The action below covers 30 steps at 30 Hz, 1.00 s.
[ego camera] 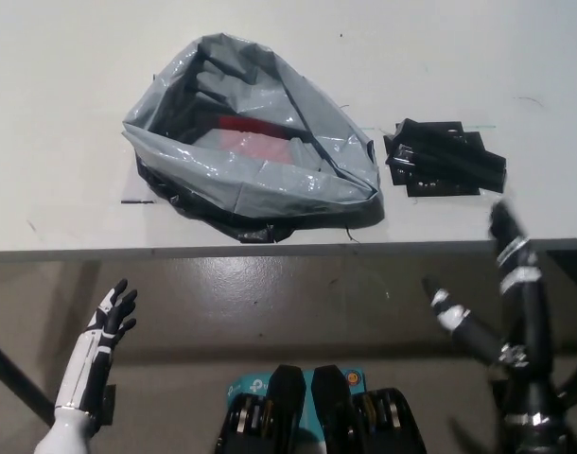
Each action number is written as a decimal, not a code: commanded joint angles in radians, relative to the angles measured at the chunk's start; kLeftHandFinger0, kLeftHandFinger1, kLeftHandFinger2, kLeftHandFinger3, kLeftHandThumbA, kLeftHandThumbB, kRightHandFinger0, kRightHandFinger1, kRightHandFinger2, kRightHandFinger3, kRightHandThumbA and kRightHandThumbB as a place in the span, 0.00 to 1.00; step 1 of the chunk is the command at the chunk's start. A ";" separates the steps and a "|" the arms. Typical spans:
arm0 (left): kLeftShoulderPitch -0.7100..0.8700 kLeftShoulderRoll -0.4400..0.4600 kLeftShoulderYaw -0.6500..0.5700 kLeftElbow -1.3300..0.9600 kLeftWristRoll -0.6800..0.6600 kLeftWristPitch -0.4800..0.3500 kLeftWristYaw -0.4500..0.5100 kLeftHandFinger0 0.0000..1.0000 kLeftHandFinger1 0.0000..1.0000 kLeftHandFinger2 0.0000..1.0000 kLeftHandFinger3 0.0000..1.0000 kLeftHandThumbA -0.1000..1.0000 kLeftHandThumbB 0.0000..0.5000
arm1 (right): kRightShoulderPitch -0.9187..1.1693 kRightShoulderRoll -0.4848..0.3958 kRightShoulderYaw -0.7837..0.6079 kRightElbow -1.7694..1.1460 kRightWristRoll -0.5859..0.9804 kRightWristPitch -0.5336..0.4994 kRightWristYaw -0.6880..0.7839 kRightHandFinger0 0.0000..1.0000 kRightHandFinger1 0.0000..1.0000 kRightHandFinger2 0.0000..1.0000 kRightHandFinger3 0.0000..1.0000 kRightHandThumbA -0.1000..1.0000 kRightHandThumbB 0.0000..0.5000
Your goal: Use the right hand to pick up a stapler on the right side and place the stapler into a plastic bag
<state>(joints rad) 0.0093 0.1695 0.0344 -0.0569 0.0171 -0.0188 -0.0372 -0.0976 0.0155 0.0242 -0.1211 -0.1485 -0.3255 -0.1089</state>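
Empty and spread-fingered, my right hand [515,312] hovers above the table [80,57] edge, left hand [109,326] idle low with fingers apart, stapler [445,159] just right of the plastic bag [260,142]; lowering too close risks snagging that edge.

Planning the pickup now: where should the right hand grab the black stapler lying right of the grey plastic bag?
Probably across the narrow width of the black stapler, near mid-length, coming down from the near side: it lies flat and slanted, one long side turned toward the open right hand.
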 commanded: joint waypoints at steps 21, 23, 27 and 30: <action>-0.014 0.023 0.015 -0.047 -0.005 -0.048 -0.010 1.00 1.00 1.00 1.00 1.00 0.01 | -0.935 -0.436 0.269 0.528 -0.171 0.716 0.493 1.00 1.00 1.00 1.00 0.94 0.67; -0.012 0.025 0.015 -0.048 -0.007 -0.046 -0.012 1.00 1.00 1.00 1.00 1.00 0.01 | -0.954 -0.435 0.288 0.565 -0.170 0.713 0.498 1.00 1.00 1.00 1.00 0.95 0.68; -0.006 0.021 0.016 -0.049 -0.005 -0.045 -0.010 1.00 1.00 1.00 1.00 1.00 0.02 | -1.036 -0.413 0.343 0.760 -0.182 0.673 0.513 1.00 1.00 1.00 1.00 0.96 0.80; -0.004 0.019 0.016 -0.049 -0.005 -0.041 -0.009 1.00 1.00 1.00 1.00 1.00 0.00 | -1.074 -0.390 0.372 0.873 -0.181 0.643 0.507 1.00 1.00 1.00 1.00 0.98 0.78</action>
<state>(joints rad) 0.0104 0.1695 0.0396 -0.0631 0.0166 -0.0185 -0.0376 -1.0232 -0.3656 0.3516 0.6162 -0.2741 0.2541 0.2832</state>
